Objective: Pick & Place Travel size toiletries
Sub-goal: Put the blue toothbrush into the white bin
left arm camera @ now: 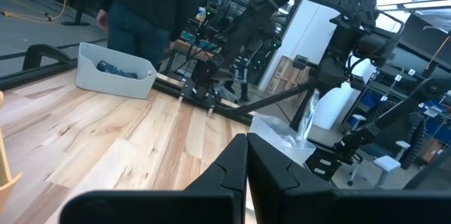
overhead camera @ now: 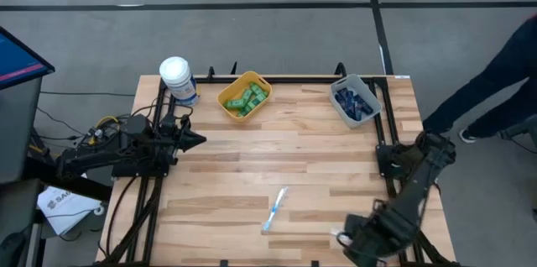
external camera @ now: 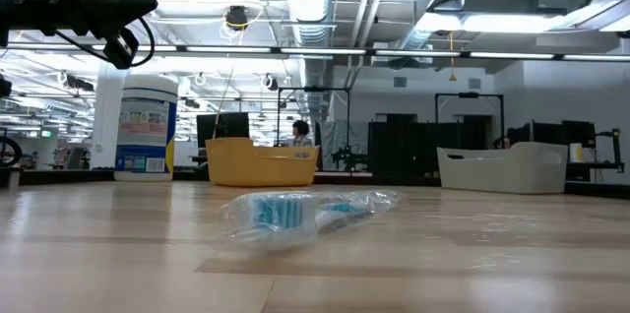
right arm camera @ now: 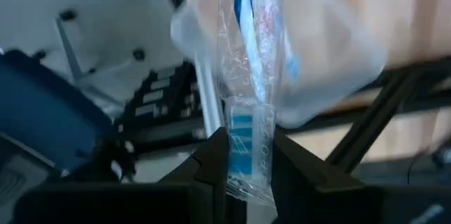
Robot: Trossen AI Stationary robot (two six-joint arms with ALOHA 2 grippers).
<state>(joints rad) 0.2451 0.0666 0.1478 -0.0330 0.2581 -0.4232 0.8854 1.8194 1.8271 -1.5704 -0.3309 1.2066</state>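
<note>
The desk (overhead camera: 319, 158) is a light wooden top made of long planks, standing on a grey floor with dark lines across it. At its far edge stand a white-lidded canister (overhead camera: 177, 78), a yellow bin (overhead camera: 244, 95) filled with small green bottles (overhead camera: 248, 99), and a grey bin (overhead camera: 354, 101) holding dark navy tubes (overhead camera: 352, 103). Near the middle of the near side lies one toothbrush (overhead camera: 274, 209) in a clear wrapper, white with blue, alone on the bare wood; the low view shows it lying flat in the crinkled plastic. The left pincer (overhead camera: 198, 140) hangs above the left side of the desk, near the canister, with its fingers pressed together and nothing between them. The right pincer (right arm camera: 248, 155) is at the near right corner of the desk and pinches a wrapped toothbrush (right arm camera: 250, 76) with a blue head, whose clear bag stands out beyond the fingers. At the right edge of the high view a person (overhead camera: 495, 74) in dark clothes stands on the floor beside the desk. Behind the desk the room is a large workshop with bright ceiling lamps, silver air ducts, dark racks and screens.
</note>
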